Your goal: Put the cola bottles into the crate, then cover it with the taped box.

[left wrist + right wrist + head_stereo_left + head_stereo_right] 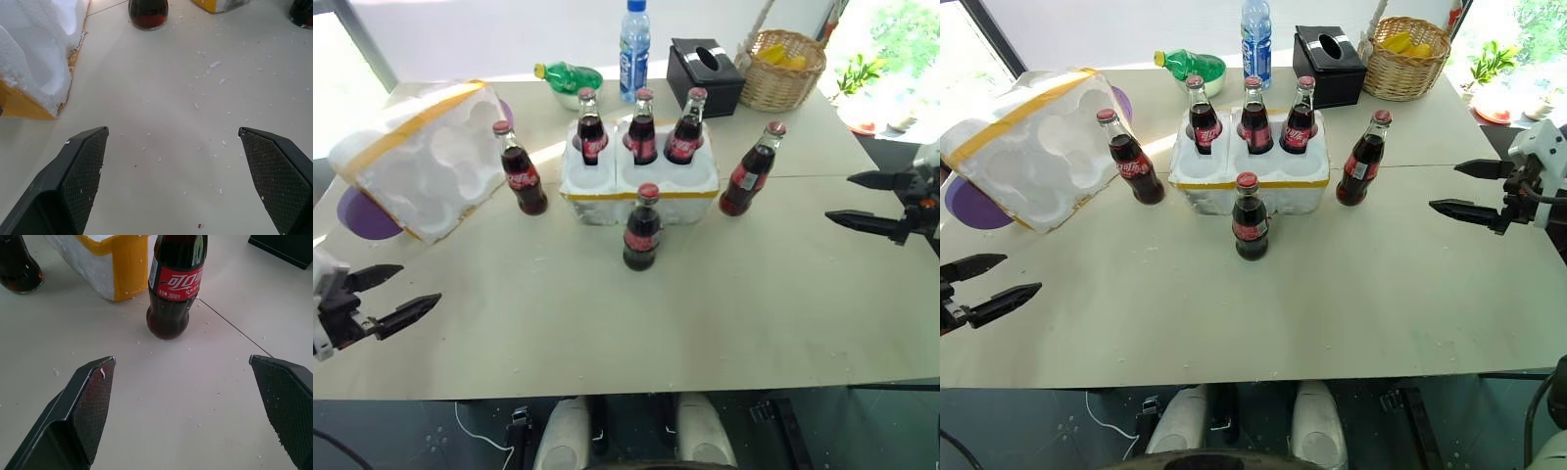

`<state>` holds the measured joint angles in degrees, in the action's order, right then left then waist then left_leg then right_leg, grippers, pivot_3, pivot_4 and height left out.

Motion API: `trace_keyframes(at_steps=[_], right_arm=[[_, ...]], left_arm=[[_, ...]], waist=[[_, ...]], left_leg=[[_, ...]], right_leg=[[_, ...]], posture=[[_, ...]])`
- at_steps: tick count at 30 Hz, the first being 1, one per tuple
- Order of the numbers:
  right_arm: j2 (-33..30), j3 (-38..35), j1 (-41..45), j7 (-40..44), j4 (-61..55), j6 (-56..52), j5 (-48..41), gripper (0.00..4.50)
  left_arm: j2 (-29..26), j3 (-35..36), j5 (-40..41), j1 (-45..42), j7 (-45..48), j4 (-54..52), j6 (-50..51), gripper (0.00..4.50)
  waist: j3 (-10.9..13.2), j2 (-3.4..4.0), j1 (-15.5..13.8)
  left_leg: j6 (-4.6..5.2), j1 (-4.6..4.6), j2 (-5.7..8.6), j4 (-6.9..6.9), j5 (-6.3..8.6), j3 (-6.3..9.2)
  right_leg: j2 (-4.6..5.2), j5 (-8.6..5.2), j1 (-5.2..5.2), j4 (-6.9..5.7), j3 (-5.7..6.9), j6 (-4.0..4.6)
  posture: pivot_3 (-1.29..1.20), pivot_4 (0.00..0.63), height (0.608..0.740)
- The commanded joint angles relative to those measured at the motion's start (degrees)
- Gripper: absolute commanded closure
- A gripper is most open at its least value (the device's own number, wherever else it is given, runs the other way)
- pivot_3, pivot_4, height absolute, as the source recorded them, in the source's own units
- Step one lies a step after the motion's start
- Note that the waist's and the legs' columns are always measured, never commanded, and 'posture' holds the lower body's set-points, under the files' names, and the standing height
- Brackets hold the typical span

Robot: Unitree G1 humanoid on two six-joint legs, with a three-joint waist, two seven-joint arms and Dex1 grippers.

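Red labels with white script are carried by all six cola bottles; on the bottle right of the crate [173, 284] the script reads as Chinese characters, with small print beneath that cannot be made out. A blue label is seen on the water bottle [633, 39], unreadable.

Three bottles are seated in the crate's [638, 186] back row: left [591, 127], middle [642, 127], right [686, 127]. The crate is a low white foam tray banded in yellow tape at mid-table. Three bottles are left standing on the table [607, 323]: one just left of the crate [520, 169], one just in front [642, 228], one to its right. Dark liquid, red caps.

The taped box [416, 157] is found tipped on its side at the table's left, moulded hollows facing the crate, yellow tape across its top.

The left gripper [396, 294] is held over the near left edge, fingers apart, empty. The right gripper [857, 201] is held at the right edge, fingers apart, empty.
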<state>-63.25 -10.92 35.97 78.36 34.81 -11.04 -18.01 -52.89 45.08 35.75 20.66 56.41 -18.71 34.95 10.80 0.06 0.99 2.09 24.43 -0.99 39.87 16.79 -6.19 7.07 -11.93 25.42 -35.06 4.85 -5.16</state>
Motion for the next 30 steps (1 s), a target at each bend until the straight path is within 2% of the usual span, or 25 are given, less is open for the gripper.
trace_keyframes(at_steps=[1,11,15,18,22,27,30], right_arm=[[0.0,-1.1,0.8,-0.4,0.5,1.3,0.0,0.00],[0.4,-1.3,1.0,-0.4,1.6,1.0,-0.2,0.00],[-0.3,-2.3,2.1,0.8,-0.8,-4.8,-2.6,0.00],[-2.4,-3.7,1.6,4.0,-7.6,-12.9,-7.3,0.00],[-5.2,-6.3,1.6,5.5,-20.7,-26.3,-15.9,0.00],[-4.8,-8.4,5.9,-0.2,-33.5,-39.5,-25.3,0.00],[-3.1,-8.2,8.0,-4.7,-39.1,-43.8,-28.9,0.00]], left_arm=[[0.1,1.0,0.1,0.5,0.9,-1.8,-0.9,0.03],[0.6,1.5,1.6,-1.8,-1.1,-1.6,1.9,0.03],[0.6,0.5,3.1,-6.3,-4.0,-2.4,3.1,0.03],[1.2,-2.1,4.9,-11.9,-7.4,-2.1,4.9,0.03],[2.2,-10.9,1.9,-22.8,-11.7,3.0,3.4,0.03],[5.2,-24.2,-5.8,-38.1,-12.8,15.7,-2.9,0.03],[7.5,-30.5,-10.1,-45.9,-12.0,24.1,-6.8,0.03]], waist=[[0.0,0.00,0.0],[0.0,0.00,-0.1],[0.0,0.00,-0.1],[0.0,0.03,-0.2],[0.0,0.18,-0.4],[-0.1,0.16,-0.4],[-0.1,0.09,-0.4]], left_leg=[[0.00,0.00,0.00,0.00,0.00,0.00],[0.01,-0.01,0.00,0.01,-0.06,-0.01],[0.01,-0.02,0.00,0.03,-0.07,-0.02],[0.00,-0.02,0.01,0.07,-0.08,-0.02],[0.01,-0.03,0.01,0.08,-0.08,0.01],[0.02,-0.08,0.00,0.11,-0.08,0.03],[0.01,-0.06,0.02,0.14,-0.10,0.02]], right_leg=[[-0.01,0.00,0.00,0.00,0.00,0.00],[-0.02,0.01,-0.02,-0.04,0.00,-0.01],[-0.03,0.01,-0.04,-0.06,0.00,-0.02],[-0.03,0.02,-0.06,-0.11,0.00,-0.04],[-0.03,0.12,-0.08,-0.16,0.01,-0.21],[-0.08,0.16,-0.14,-0.20,0.02,-0.26],[-0.09,0.18,-0.13,-0.22,0.02,-0.29]], posture=[[0.00,0.150,0.740],[0.00,0.150,0.740],[0.00,0.150,0.740],[0.00,0.150,0.740],[0.00,0.150,0.740],[0.00,0.150,0.740],[0.00,0.150,0.740]])
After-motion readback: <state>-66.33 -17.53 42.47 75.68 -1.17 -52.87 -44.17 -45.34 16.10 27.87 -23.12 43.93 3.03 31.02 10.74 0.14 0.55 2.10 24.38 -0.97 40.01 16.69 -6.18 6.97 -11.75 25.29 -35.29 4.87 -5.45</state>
